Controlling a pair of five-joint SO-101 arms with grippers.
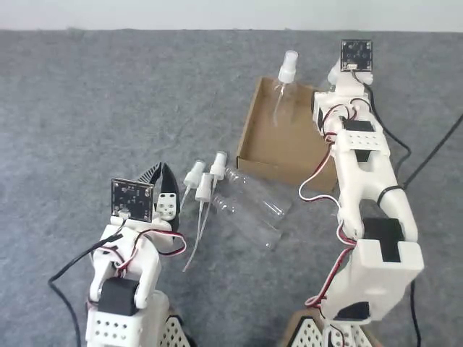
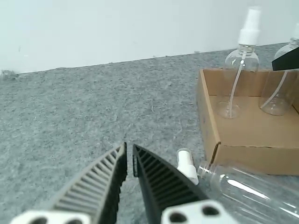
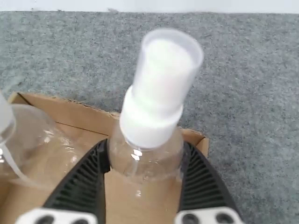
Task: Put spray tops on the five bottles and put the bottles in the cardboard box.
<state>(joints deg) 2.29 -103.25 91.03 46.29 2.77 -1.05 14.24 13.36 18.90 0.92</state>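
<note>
A cardboard box (image 1: pixel 268 141) lies at the back right of the grey mat. A clear bottle with a white spray top (image 1: pixel 286 83) stands upright in it. My right gripper (image 3: pixel 145 156) is shut on a second topped bottle (image 3: pixel 154 98), held upright just inside the box's corner (image 3: pixel 196 137), beside the first bottle (image 3: pixel 16 140). Two clear bottles (image 1: pixel 253 191) (image 1: pixel 246 223) lie on the mat in front of the box. Three loose spray tops (image 1: pixel 205 186) with their tubes lie at the bottles' mouths. My left gripper (image 2: pixel 130 153) is shut and empty, raised over the mat just left of the tops.
The right arm (image 1: pixel 362 166) stretches over the box's right side and hides part of it. Bare grey mat (image 1: pixel 87 101) spreads to the left and behind. Cables trail beside both arm bases at the front.
</note>
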